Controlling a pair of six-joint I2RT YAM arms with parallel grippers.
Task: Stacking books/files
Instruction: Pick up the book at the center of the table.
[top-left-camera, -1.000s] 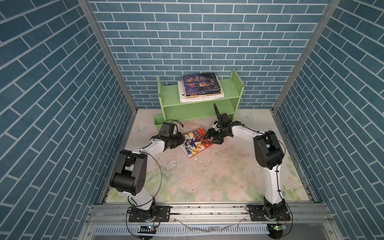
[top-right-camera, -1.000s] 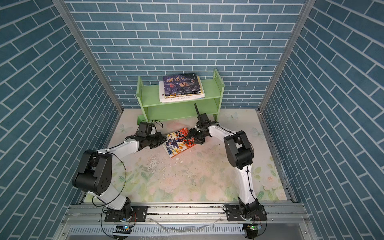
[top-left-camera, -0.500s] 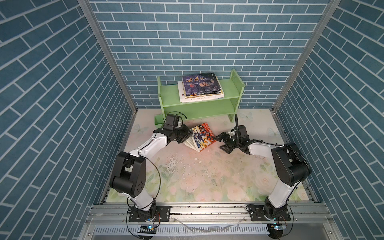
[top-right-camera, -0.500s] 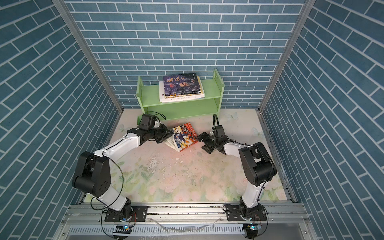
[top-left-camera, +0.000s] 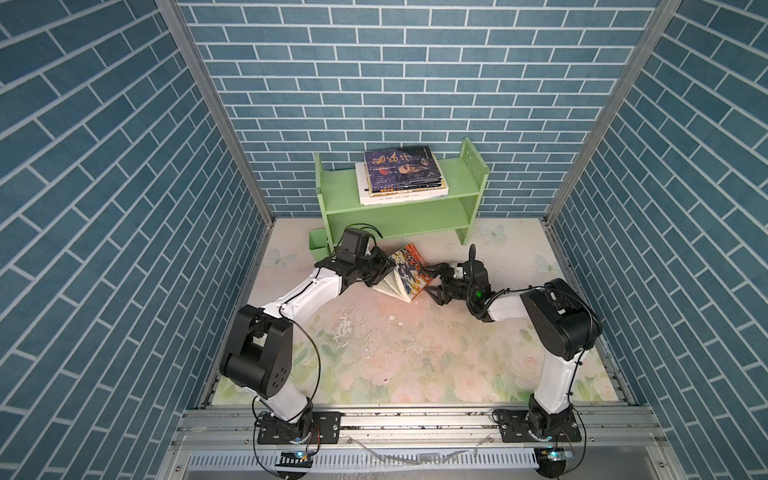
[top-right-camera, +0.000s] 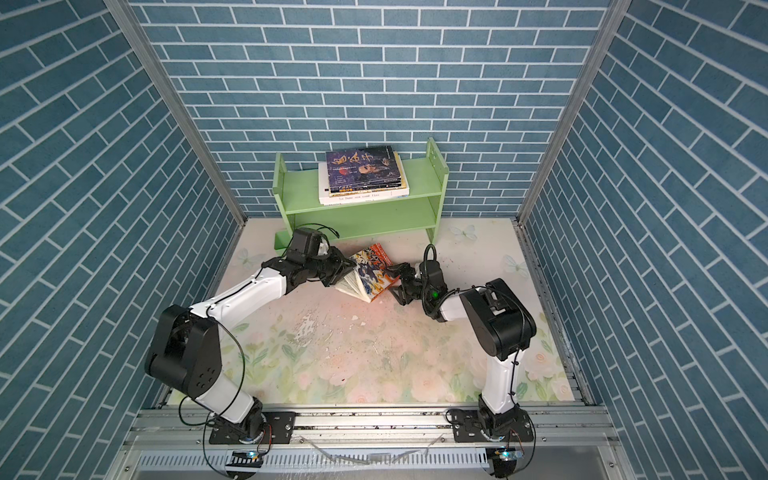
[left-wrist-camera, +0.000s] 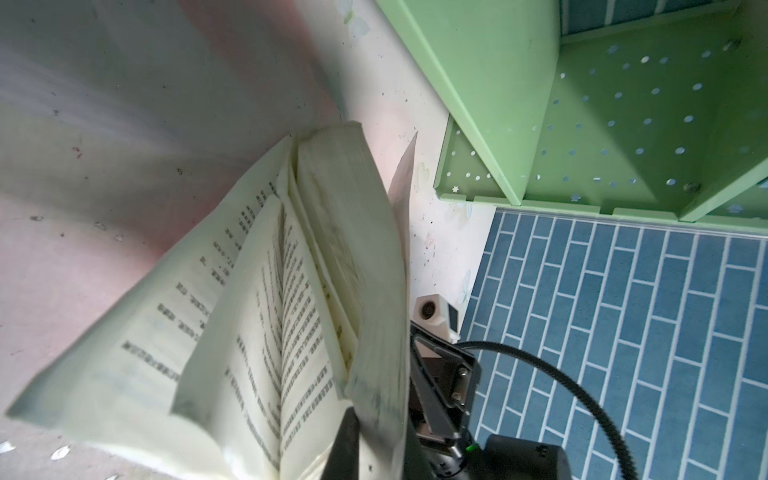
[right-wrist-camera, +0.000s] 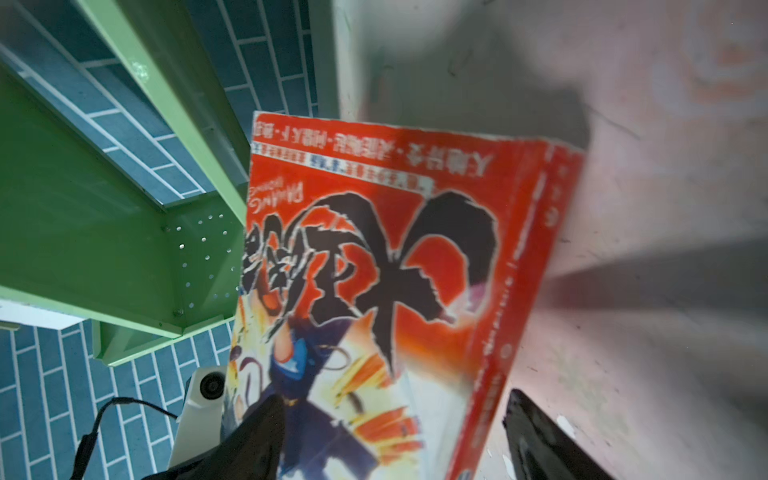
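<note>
Left claw (top-left-camera: 384, 270) tips are mostly hidden behind the red comic (top-left-camera: 409, 272) in both top views. In the left wrist view the claw (left-wrist-camera: 378, 453) is clamped on the book's edge, one black finger (left-wrist-camera: 343, 444) against the pages (left-wrist-camera: 291, 311). The comic is off the floral mat (top-left-camera: 395, 353), tilted, and its cream pages fan open. It sits in front of the green shelf (top-left-camera: 340, 195), between the two arms.

Right claw (top-left-camera: 432, 282) is spread wide at the comic's other side. In the right wrist view its fingers (right-wrist-camera: 257, 436) stand either side of the comic's lower spine corner (right-wrist-camera: 374, 249); whether they touch it is hard to tell because of blur.

Cover: red and glossy, with big black brush characters and a cartoon figure, seen upside down and smeared, so not readable. Page print is small Chinese text, too soft to read.

The stack of books (top-left-camera: 401, 178) lies flat on the shelf top. The top book (top-left-camera: 399, 168) is dark purple with white brush characters. The lower ones show edges only. The white book (top-left-camera: 395, 198) at the bottom has spine text starting "La Dame aux"; the rest is too small to read.

The shelf is painted wood with a dotted side panel. The mat is worn and flaking near the centre.
</note>
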